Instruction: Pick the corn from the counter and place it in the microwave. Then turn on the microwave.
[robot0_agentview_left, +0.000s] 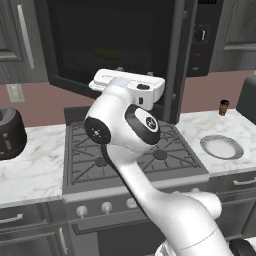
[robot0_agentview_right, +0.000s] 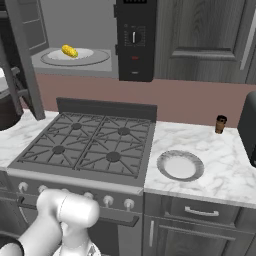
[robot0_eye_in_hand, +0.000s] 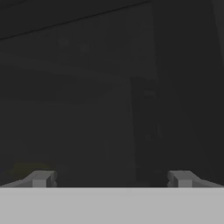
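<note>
Corn (robot0_agentview_right: 69, 51) is lying on a round grey plate (robot0_agentview_right: 95, 58) inside the microwave (robot0_agentview_right: 134, 40), a small yellow cob with a bumpy surface, resting left of the plate's middle. The microwave's dark door (robot0_agentview_right: 22, 65) is standing swung open at the left of the right base view, and its black control panel with a round knob is sitting just right of the grey cavity.

The white arm (robot0_agentview_left: 150, 190) is rising from the lower right of the left base view, bending at a rounded dark-capped elbow over the stove (robot0_agentview_right: 90, 142), with the flat white hand (robot0_agentview_left: 127, 85) reaching level toward the dark glass of the door. In the hand view the jaws are standing wide apart, holding nothing, with the two grey fingertips (robot0_eye_in_hand: 41, 178) at the bottom corners and a dim, smooth dark surface ahead.

The stove is showing grey cast grates over four burners and a row of round knobs along its front. The desk (robot0_agentview_right: 225, 160) is a white marble slab with faint grey veins. A shallow round bowl (robot0_agentview_right: 180, 165) is sitting on it beside the stove, and a small brown bottle (robot0_agentview_right: 220, 124) is standing near the back wall. A rounded dark toaster (robot0_agentview_left: 10, 132) is sitting on the marble left of the stove.
</note>
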